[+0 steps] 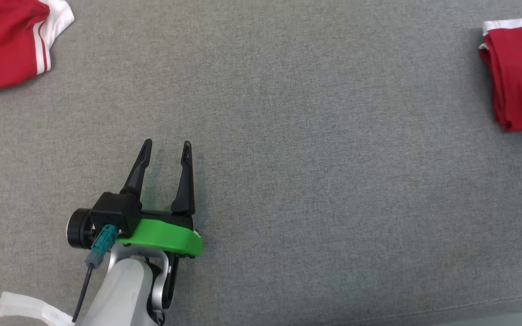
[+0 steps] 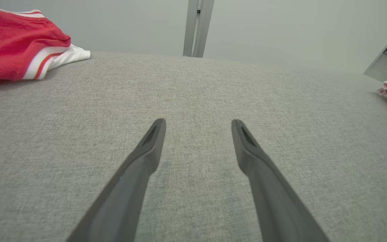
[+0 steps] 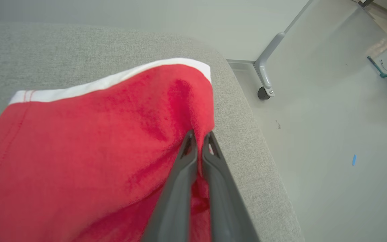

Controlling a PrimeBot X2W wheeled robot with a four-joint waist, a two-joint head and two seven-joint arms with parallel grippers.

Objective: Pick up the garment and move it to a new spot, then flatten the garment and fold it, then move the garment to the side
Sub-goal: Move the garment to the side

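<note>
Red soft-fabric garment with white trim (image 1: 521, 77) is lying folded at the right edge of the grey cloth surface (image 1: 311, 181); right hand (image 3: 198, 137) is pinching its side hem; likely light, floppy. Left hand (image 1: 166, 145) is hovering wide.

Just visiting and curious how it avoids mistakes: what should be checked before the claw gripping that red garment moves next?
1. Right claw shut on the folded red garment: ok.
2. Left claw open and empty: ok.
3. Left claw away from both garments, over bare grey cushion: ok.
4. The crumpled red garment lies far off at the cushion's left: ok.
5. Folded red garment fully on the cushion, not overhanging: cannot tell, partly out of frame.
</note>
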